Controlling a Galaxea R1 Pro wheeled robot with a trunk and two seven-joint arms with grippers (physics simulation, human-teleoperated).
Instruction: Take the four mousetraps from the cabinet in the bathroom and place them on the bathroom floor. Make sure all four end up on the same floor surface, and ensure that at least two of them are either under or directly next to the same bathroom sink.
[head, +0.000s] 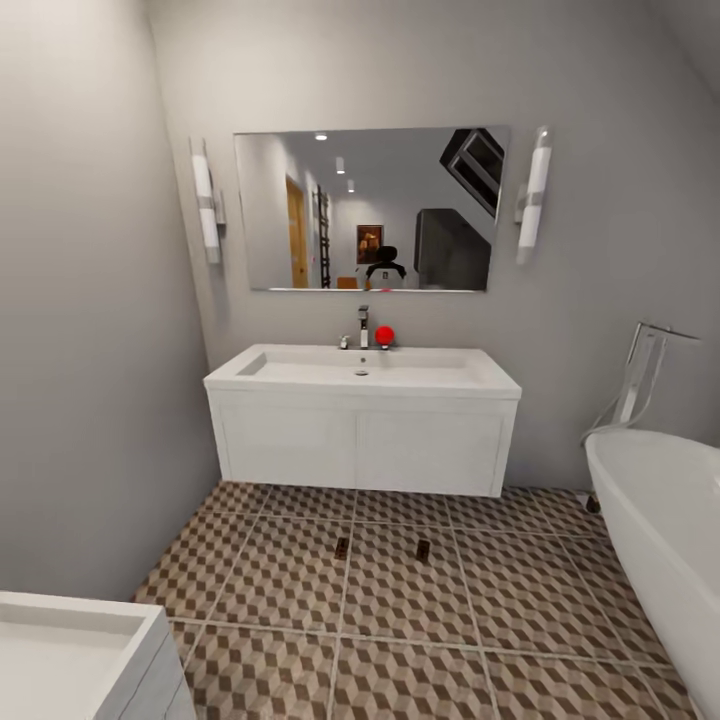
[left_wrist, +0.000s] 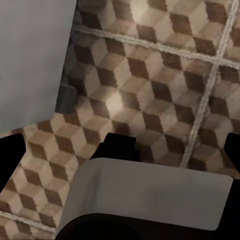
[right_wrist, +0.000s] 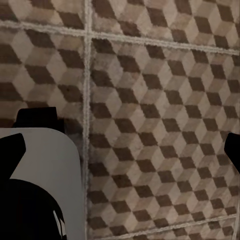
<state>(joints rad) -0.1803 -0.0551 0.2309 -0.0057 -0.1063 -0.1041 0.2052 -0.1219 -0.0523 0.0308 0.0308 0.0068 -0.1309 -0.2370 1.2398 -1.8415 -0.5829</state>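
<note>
Two mousetraps lie small and dark on the cube-patterned bathroom floor, just in front of the bathroom sink. That sink is a wide white wall-hung basin with a chrome tap. The cabinet is partly in view. In the left wrist view my left gripper hangs open over bare tiles, with its dark fingertips at the picture's edges. My right gripper is open too, above the tiles, with nothing between its fingers.
A white oval bathtub with a chrome filler stands at the right. The corner of a white cabinet is close at the lower left. A small red object sits by the tap. A mirror hangs above the sink.
</note>
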